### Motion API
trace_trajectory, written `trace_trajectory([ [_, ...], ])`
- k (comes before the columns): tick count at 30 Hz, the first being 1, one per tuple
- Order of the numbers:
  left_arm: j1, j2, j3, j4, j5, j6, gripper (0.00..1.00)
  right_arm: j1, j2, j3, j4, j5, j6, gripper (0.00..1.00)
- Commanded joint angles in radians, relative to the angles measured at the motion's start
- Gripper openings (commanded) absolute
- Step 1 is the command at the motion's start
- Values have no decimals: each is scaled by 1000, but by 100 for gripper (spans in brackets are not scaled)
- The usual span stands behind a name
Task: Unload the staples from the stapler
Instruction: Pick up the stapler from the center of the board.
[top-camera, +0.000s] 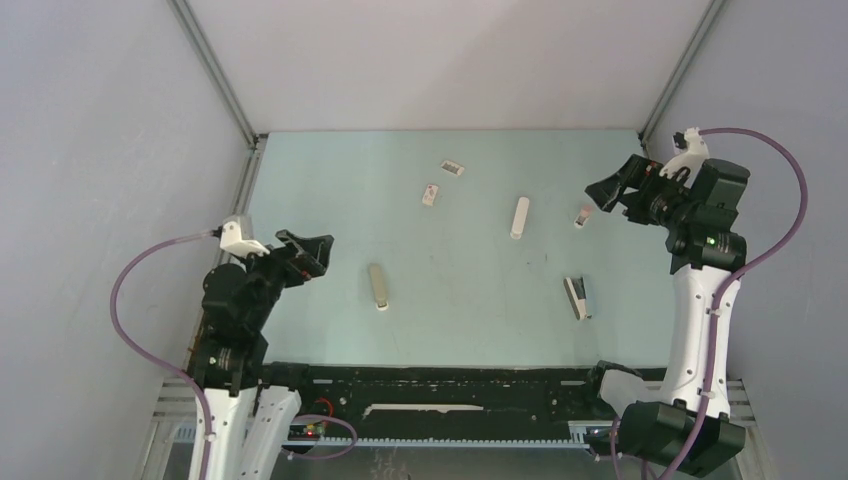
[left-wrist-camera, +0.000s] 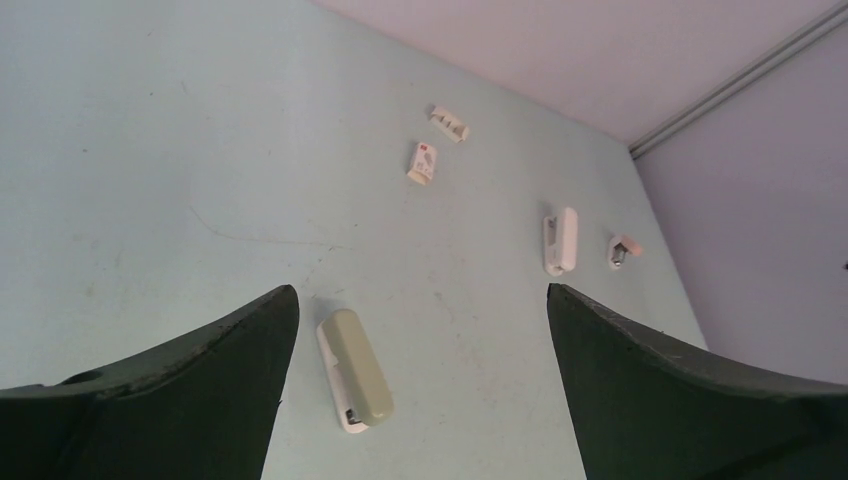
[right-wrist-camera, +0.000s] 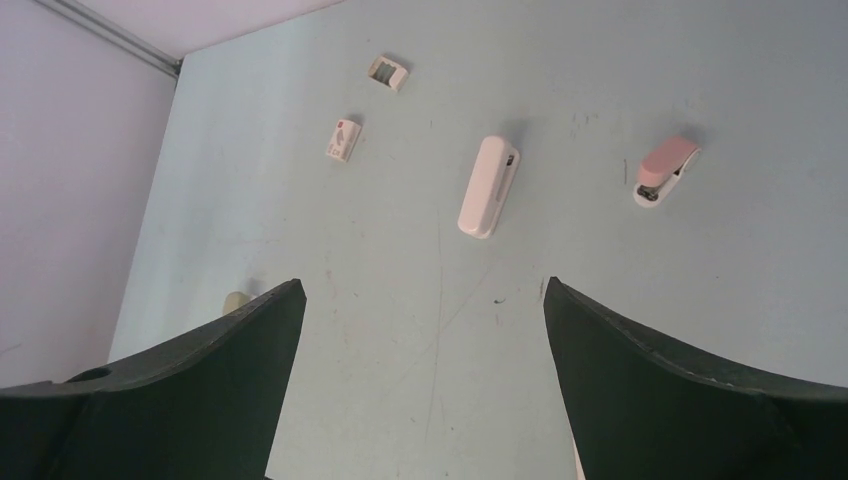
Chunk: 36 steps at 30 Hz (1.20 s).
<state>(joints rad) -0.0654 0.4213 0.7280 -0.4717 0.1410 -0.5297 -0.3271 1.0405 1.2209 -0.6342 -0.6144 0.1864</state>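
Observation:
Several staplers lie on the pale green table. An olive one (top-camera: 378, 287) (left-wrist-camera: 354, 370) sits ahead of my left gripper (top-camera: 313, 257) (left-wrist-camera: 421, 290), slightly left of its centre. A long white one (top-camera: 519, 217) (right-wrist-camera: 488, 186) and a small pink one (top-camera: 581, 216) (right-wrist-camera: 665, 171) lie ahead of my right gripper (top-camera: 604, 190) (right-wrist-camera: 423, 283). A grey-and-white stapler (top-camera: 577, 297) rests at the near right. Both grippers are open, raised off the table and hold nothing. The staples are not discernible.
A small white box with a red mark (top-camera: 430, 194) (right-wrist-camera: 342, 139) and a small open box (top-camera: 452, 168) (right-wrist-camera: 387, 73) lie toward the back. Grey walls enclose the table on three sides. A black rail (top-camera: 430, 385) runs along the near edge.

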Motion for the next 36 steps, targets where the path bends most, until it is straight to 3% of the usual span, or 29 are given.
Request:
trace_trajectory([
  [1,-3,-39,8,57,60,-59,100,-7,0,43,-11,-50,31,100],
  [8,-4,-14,0,103,106,-114,100,14,-16,22,-28,-166,-78,100],
  [10,-4,0,0,108,111,-150,100,48,-24,9,-56,-241,-185,100],
  [14,-5,35,-21,123,163,-220,100,70,-45,2,-239,-565,-575,100],
  [19,-5,42,-95,105,196,-224,100,90,-73,-10,-467,-628,-830,100],
  [24,-31,109,-64,-82,88,-160,100,126,-100,-90,-469,-569,-851,100],
  [32,-326,268,7,-205,-275,-164,100,178,-112,-202,-354,-473,-740,100],
  [36,-411,337,34,-206,-352,-184,100,180,-120,-245,-318,-473,-721,100],
])
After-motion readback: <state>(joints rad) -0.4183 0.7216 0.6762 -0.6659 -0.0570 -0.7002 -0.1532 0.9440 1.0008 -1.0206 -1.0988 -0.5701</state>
